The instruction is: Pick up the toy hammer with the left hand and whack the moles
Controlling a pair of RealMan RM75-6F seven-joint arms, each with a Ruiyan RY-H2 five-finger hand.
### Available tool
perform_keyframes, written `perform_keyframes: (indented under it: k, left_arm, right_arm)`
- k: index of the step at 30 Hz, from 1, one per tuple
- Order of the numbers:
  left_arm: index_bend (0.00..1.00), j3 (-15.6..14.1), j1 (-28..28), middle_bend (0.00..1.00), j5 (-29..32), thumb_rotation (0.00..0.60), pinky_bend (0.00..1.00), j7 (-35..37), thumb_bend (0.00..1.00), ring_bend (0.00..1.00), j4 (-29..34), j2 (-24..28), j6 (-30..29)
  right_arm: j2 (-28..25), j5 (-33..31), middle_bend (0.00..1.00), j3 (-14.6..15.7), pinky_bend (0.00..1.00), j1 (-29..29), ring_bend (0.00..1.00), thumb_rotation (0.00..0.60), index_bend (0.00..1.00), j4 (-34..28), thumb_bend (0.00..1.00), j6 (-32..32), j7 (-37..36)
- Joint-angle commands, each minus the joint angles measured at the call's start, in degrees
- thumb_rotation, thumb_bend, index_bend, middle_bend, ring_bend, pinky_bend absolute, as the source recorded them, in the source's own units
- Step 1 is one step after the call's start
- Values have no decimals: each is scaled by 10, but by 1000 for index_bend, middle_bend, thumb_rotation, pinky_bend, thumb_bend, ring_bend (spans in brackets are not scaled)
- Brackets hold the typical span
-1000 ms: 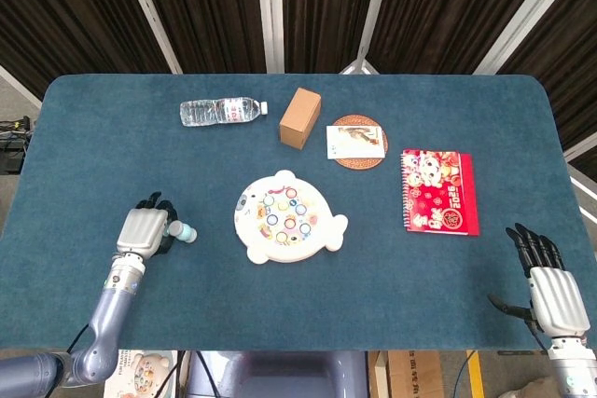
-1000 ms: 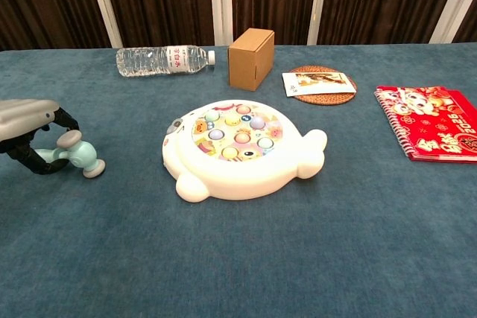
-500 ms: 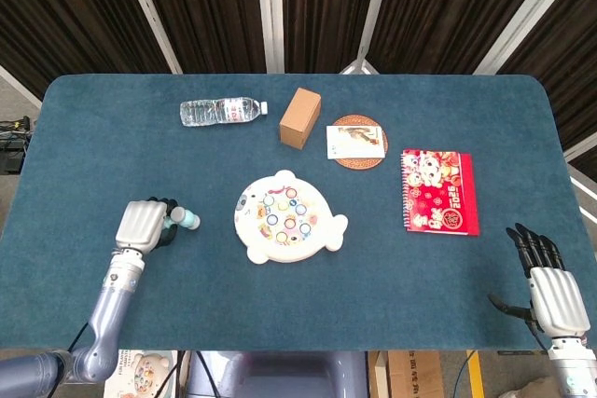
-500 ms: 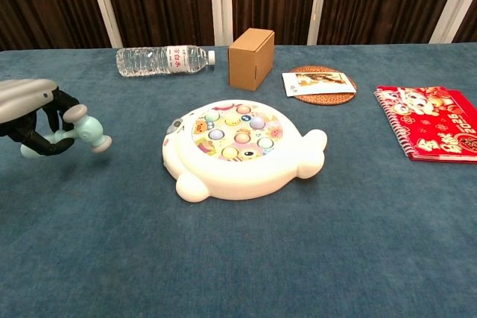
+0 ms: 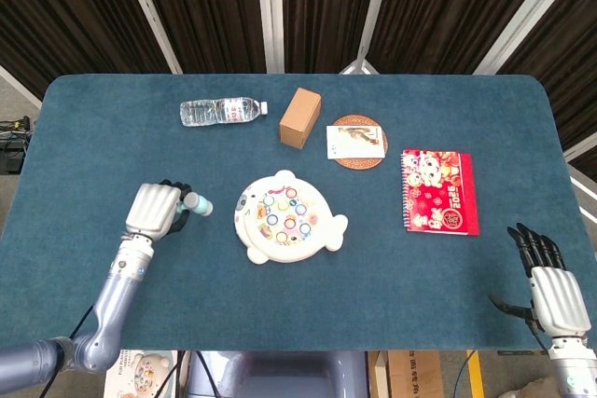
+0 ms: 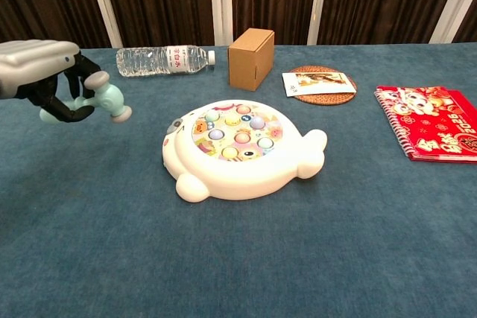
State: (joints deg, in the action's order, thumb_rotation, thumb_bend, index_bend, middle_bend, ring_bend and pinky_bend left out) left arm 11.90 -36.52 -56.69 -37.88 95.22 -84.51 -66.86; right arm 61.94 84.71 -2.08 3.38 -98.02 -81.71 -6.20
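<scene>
My left hand [image 5: 155, 211] [image 6: 41, 74] grips the pale teal toy hammer [image 6: 104, 97] [image 5: 196, 203] by its handle and holds it raised above the table, left of the game. The hammer head points toward the white whale-shaped mole game [image 5: 288, 217] [image 6: 240, 147], whose round coloured moles [image 6: 237, 129] sit in its top. The hammer is apart from the game. My right hand [image 5: 552, 284] is held raised above the table's near right edge, fingers stretched out and apart, holding nothing.
A water bottle [image 5: 221, 111] lies at the back left beside a cardboard box [image 5: 299, 117]. A round coaster with a card [image 5: 356, 142] and a red spiral notebook [image 5: 439, 191] sit to the right of the game.
My left hand has lifted the hammer off the table and carried it up and rightward, closer to the game. The right hand has not moved.
</scene>
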Motion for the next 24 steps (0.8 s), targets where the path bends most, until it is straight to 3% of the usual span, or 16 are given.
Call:
perform_keyframes:
  k: [1, 9, 24]
  left_arm:
    - [640, 25, -34, 529, 29, 600, 569, -39, 722, 412, 13, 1, 20]
    - [640, 70, -114, 530, 116, 600, 569, -118, 722, 412, 6, -27, 43]
    - [641, 68, -194, 531, 188, 600, 569, -174, 722, 412, -37, -80, 50]
  right_arm:
    - [0, -1, 0, 0, 0, 0, 0, 600, 0, -1, 162, 1, 0]
    - [-1, -9, 0, -2, 0, 1, 0, 600, 0, -1, 162, 5, -4]
    - [-4, -16, 0, -4, 0, 1, 0, 600, 0, -3, 162, 10, -15]
